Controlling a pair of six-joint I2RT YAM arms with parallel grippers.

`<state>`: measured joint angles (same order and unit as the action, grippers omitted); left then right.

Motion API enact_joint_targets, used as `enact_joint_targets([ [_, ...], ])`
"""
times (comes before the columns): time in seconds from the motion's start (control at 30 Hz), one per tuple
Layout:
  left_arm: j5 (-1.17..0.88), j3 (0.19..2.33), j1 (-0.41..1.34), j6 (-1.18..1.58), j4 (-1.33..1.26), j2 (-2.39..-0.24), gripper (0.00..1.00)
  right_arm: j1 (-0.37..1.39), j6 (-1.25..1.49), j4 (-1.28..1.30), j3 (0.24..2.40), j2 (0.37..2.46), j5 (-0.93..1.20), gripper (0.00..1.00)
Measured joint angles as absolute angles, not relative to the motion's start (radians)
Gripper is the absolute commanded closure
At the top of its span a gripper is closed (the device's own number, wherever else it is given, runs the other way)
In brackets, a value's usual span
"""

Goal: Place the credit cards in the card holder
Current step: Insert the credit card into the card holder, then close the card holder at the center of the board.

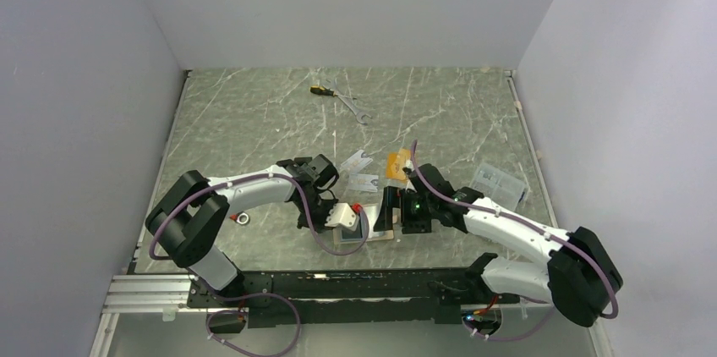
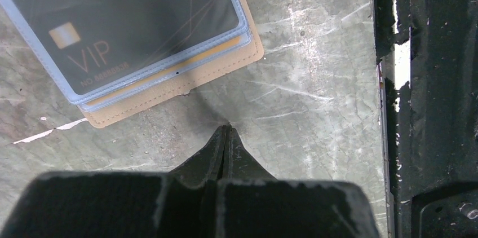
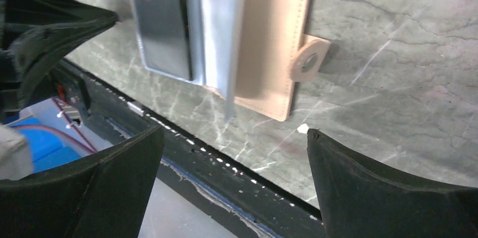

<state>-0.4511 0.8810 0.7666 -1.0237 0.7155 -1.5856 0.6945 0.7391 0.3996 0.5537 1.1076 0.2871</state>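
Black VIP card [image 2: 129, 18] lies inside the tan leather card holder [image 2: 169, 88]; right gripper [image 3: 235, 132] gapes above it, left gripper [image 2: 227, 131] pinched together beside. Best rise straight.

Lab test cell, white walls [image 1: 355, 10], marble tabletop [image 1: 254, 129]

"Where's the card holder [image 2: 186, 83]?"

"Open and flat by the near edge of the table [image 1: 254, 120]. It's tan, with its snap tab [image 3: 309, 60] poking out sideways. A black card [image 2: 124, 18] marked VIP sits under its clear sleeve."

"And the rest?"

"The silver-grey cards [image 1: 358, 160] and the orange card [image 1: 397, 164] lie loose farther back."
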Motion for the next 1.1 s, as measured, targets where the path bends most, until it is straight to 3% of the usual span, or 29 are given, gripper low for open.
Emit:
enact_joint_targets([
  [0.13,-0.454,0.881,0.760,-1.022,0.717,-1.584,1.00,0.694,0.759,0.331,0.498,1.143,0.273,0.04],
  [0.73,-0.393,0.932,0.820,-1.004,0.713,-1.631,1.00,0.594,0.895,-0.198,0.274,1.198,0.469,0.38],
  [1.1,-0.390,0.956,0.829,-1.000,0.722,-1.652,1.00,0.577,0.953,-0.447,0.241,1.258,0.572,0.39],
])
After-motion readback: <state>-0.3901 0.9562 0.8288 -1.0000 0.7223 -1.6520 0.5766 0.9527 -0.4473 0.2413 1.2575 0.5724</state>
